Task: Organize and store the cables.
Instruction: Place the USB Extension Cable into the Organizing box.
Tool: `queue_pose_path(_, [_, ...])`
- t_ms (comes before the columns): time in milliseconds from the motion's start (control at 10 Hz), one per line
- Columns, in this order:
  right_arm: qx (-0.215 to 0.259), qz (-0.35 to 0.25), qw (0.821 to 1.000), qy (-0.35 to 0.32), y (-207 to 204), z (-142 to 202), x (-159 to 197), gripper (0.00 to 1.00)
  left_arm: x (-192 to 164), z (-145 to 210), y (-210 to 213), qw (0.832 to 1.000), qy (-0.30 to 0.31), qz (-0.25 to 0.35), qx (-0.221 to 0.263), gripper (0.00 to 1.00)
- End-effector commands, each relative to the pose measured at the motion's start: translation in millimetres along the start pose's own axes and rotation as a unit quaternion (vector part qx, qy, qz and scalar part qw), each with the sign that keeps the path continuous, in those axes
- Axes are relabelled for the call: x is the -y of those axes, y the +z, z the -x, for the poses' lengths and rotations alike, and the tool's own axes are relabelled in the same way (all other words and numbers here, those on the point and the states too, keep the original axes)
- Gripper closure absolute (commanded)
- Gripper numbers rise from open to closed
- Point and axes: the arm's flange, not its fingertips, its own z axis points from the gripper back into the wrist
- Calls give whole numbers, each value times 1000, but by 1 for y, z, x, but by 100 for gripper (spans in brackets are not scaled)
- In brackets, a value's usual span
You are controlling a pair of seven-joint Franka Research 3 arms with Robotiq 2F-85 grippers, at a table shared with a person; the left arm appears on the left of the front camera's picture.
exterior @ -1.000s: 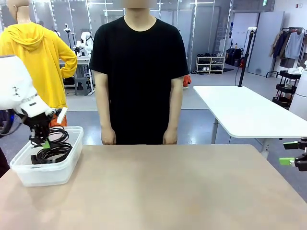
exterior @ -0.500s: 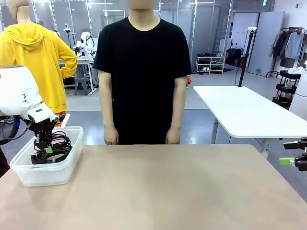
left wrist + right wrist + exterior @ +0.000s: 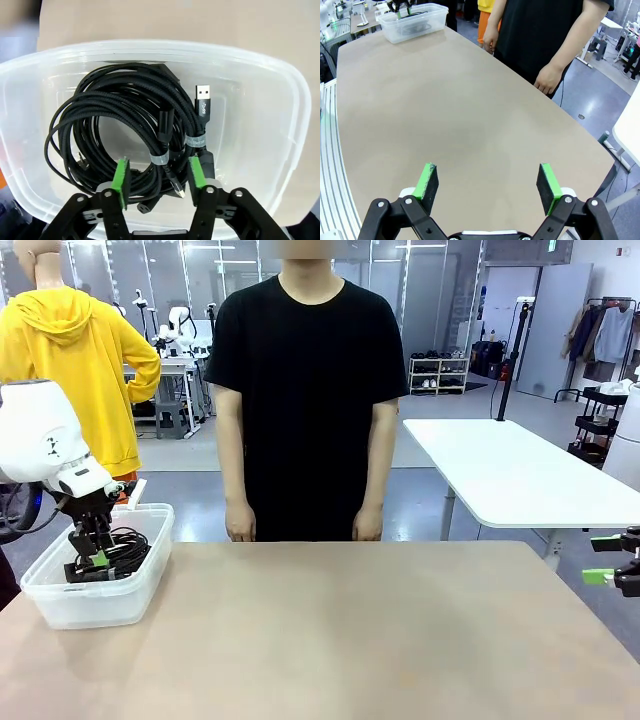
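Several cables (image 3: 135, 130) are coiled in the clear plastic bin (image 3: 280, 115) at the table's (image 3: 380, 640) left edge. A loop could be snagged by the left gripper (image 3: 156, 176), spread wide above them. The right gripper (image 3: 487, 186) is held open too.

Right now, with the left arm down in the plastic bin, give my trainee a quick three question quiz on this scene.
1. True or false: the cables lie inside the clear bin.
2. Which tool hangs over bare tabletop: A) left tool B) right tool?
3. Fill in: the left tool's jaws are ____ around the coils.

Key: 1 true. 2 B. 3 open; its green pads sit apart on either side of some strands, not clamped.
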Motion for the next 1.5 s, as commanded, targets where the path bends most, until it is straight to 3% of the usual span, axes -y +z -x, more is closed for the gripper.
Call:
queue_pose_path(0, [3, 0, 1000, 0, 0, 0, 0, 0, -2, 1, 7, 1000, 4, 3, 1, 0])
queue_pose_path(200, [3, 0, 1000, 0, 0, 0, 0, 0, -2, 4, 12, 1000, 11, -1, 4, 6])
queue_pose_path(300, [3, 0, 1000, 0, 0, 0, 0, 0, -2, 6, 16, 1000, 18, -5, 6, 0])
queue_pose_path(700, [3, 0, 1000, 0, 0, 0, 0, 0, 3, 6, 43, 999, 44, -14, 16, 0])
queue_pose_path(1400, [3, 0, 1000, 0, 0, 0, 0, 0, -1, 8, 29, 999, 23, -21, 6, 0])
